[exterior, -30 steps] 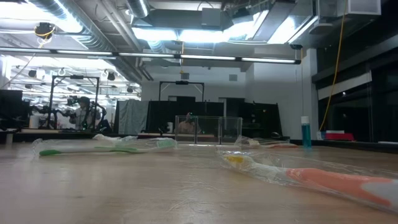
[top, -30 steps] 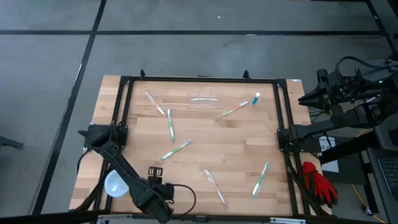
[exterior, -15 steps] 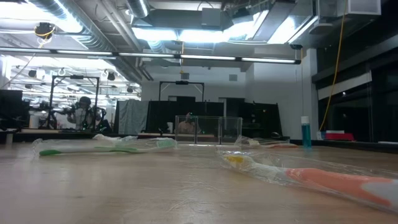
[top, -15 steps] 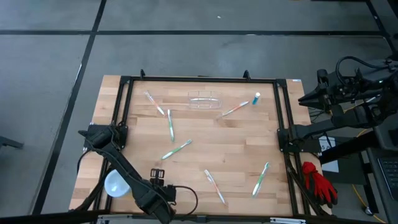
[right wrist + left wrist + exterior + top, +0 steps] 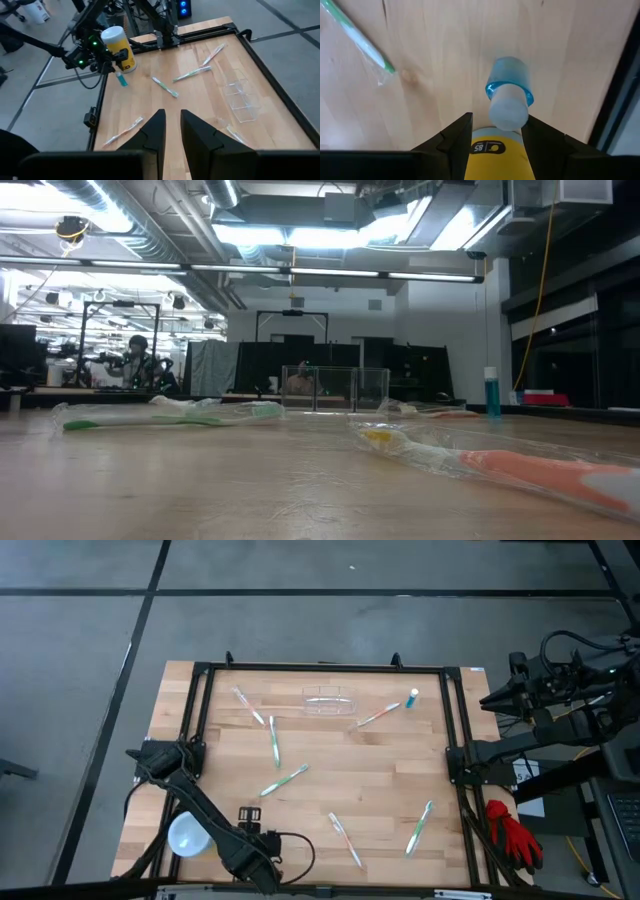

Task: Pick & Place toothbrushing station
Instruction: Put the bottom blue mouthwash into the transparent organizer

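Observation:
The toothbrushing station (image 5: 331,700), a small clear plastic holder, stands on its base near the table's far edge, also seen in the low view (image 5: 335,388) and the right wrist view (image 5: 239,100). My left gripper (image 5: 250,848) points down over the near left of the table, part open above a small see-through blue tube (image 5: 507,105) with a white cap. In the right wrist view the left gripper (image 5: 107,67) shows far off. My right gripper (image 5: 173,117) waits raised beyond the table's right edge (image 5: 490,700), with a narrow gap and nothing in it. My left gripper holds nothing yet, coming from above and pointing down. The tube stands on the wood below the fingers, its white cap on top.
Several wrapped toothbrushes lie scattered on the wood (image 5: 273,740) (image 5: 285,780) (image 5: 345,840); one lies near the left gripper (image 5: 360,40). A small teal tube (image 5: 412,697) stands at the far right. A yellow cup with a white top (image 5: 187,837) stands at the near left. A black frame (image 5: 452,740) rims the table.
My left gripper has sunk a little toward the table with nothing in its fingers yet.

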`<state>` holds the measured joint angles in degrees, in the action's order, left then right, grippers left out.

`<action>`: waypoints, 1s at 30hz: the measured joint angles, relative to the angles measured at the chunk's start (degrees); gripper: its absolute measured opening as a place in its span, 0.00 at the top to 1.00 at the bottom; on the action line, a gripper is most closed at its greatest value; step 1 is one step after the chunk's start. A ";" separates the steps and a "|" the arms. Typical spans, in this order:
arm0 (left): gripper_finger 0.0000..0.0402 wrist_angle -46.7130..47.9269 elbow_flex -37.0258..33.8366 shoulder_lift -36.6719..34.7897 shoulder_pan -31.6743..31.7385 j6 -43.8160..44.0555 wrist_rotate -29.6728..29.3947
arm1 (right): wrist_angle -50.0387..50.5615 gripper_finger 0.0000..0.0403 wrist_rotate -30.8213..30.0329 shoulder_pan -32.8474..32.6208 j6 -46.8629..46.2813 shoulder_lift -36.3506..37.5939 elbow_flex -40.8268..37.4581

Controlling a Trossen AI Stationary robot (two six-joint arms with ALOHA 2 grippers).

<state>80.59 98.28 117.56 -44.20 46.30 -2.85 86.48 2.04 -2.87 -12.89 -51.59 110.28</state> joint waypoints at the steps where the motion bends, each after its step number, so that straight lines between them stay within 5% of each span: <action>1: 0.59 -0.01 -0.23 0.00 0.11 0.00 0.02 | -0.26 0.85 0.43 -0.02 -0.14 0.00 0.00; 30: 0.60 -4.56 -0.26 -0.49 1.82 1.11 1.22 | -0.50 0.85 0.51 0.00 -1.49 0.00 0.00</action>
<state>76.03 98.02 117.07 -42.37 47.41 -1.63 85.97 2.55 -2.87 -14.37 -51.59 110.28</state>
